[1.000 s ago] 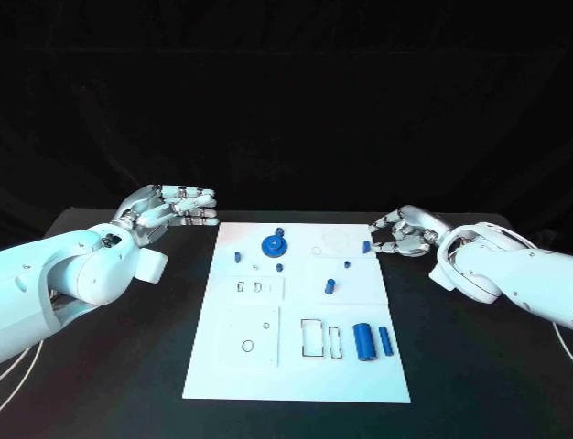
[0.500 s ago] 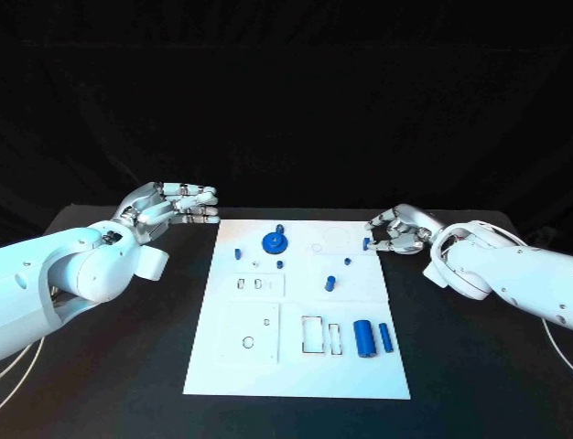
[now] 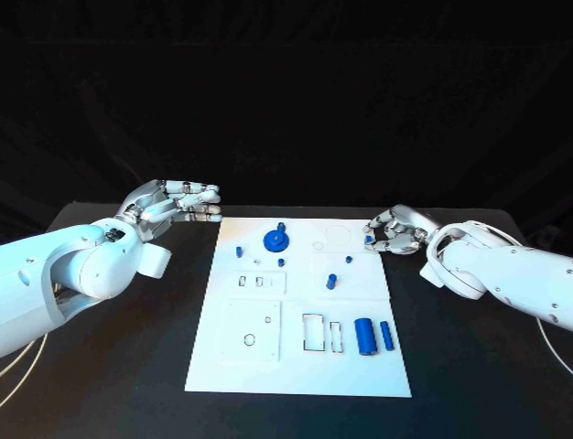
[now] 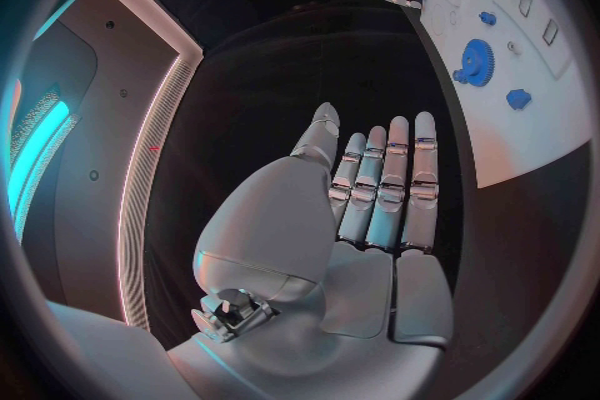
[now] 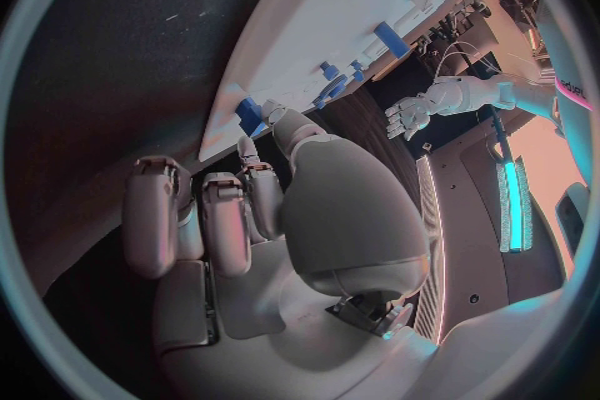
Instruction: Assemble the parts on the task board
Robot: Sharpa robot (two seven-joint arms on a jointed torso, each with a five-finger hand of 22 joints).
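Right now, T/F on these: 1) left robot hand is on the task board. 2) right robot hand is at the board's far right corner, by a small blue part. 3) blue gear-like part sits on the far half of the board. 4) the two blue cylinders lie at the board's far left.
1) False. The left robot hand holds nothing and sits over the black table, off the task board's far left corner.
2) True. The right robot hand is there, fingers curled by the small blue part.
3) True. The blue gear-like part is on the far half.
4) False. The two blue cylinders lie near right.
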